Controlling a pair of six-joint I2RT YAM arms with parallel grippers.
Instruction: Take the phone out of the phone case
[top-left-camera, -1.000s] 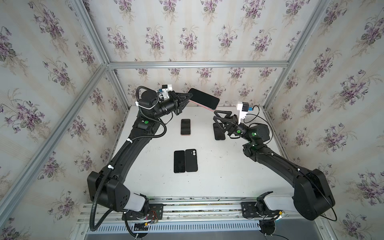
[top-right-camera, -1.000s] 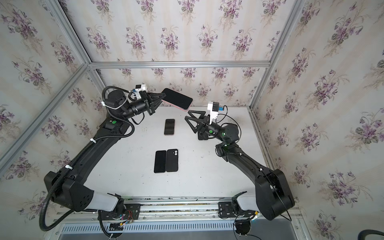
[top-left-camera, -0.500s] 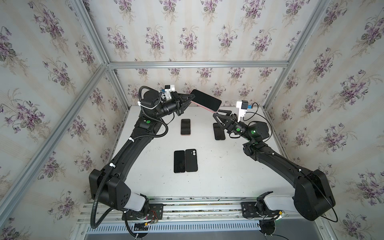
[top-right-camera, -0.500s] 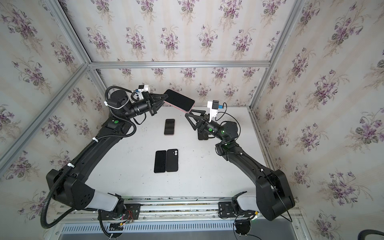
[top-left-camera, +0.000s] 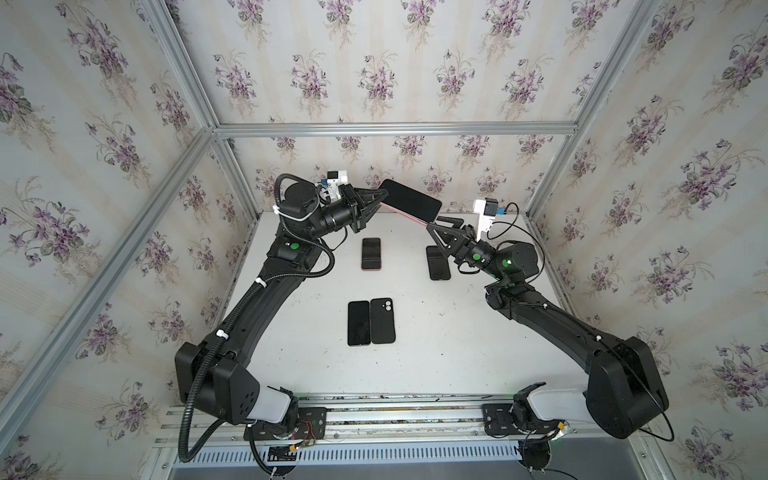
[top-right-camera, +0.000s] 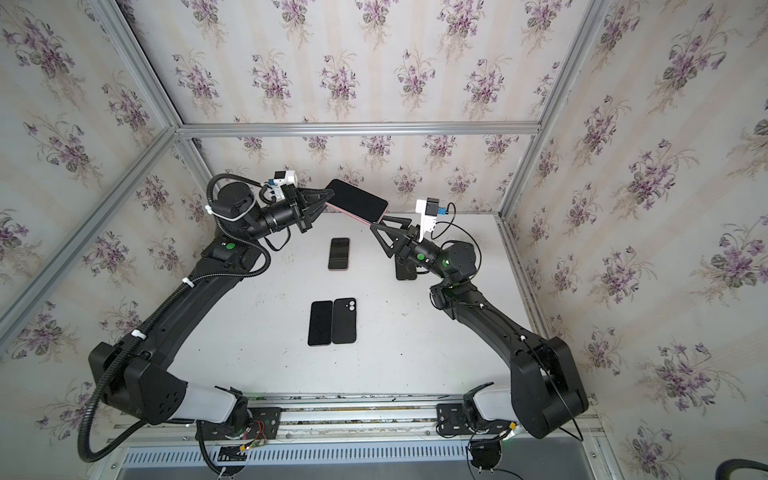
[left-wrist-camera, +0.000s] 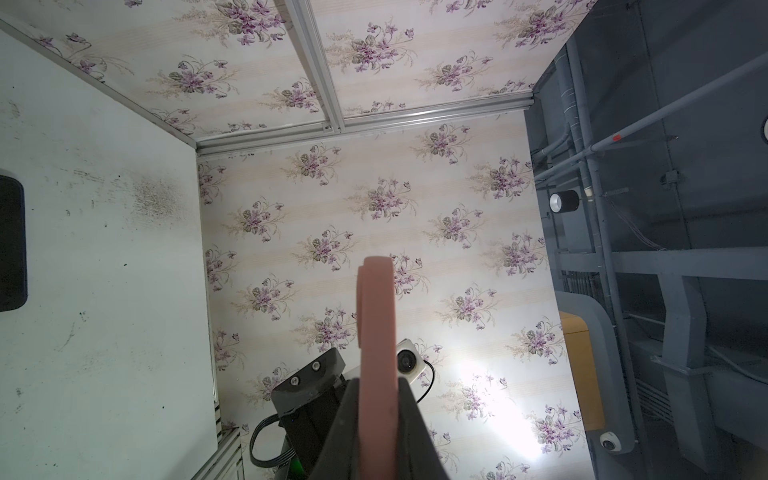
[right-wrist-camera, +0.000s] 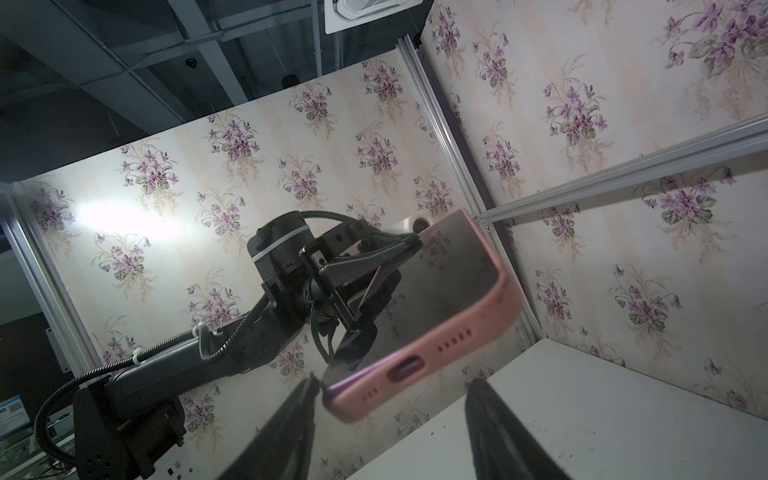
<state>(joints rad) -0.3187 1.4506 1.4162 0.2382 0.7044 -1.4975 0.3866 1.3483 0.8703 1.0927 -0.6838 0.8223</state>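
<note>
Both my top views look evenly bright and sharp, with hardly any shadow on the table and some wide-angle stretch at the corners. The wrist cams are rougher. The left has a blown-out glare patch on the wallpaper. The right is dim, the phone case edge is smeared, and my fingers are out of focus.

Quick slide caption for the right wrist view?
Left claw holds the pink-cased phone aloft; open right claw straddles its port end.

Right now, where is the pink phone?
In both top views the pink phone is midair by the back wall, between the left gripper and right gripper.
</note>
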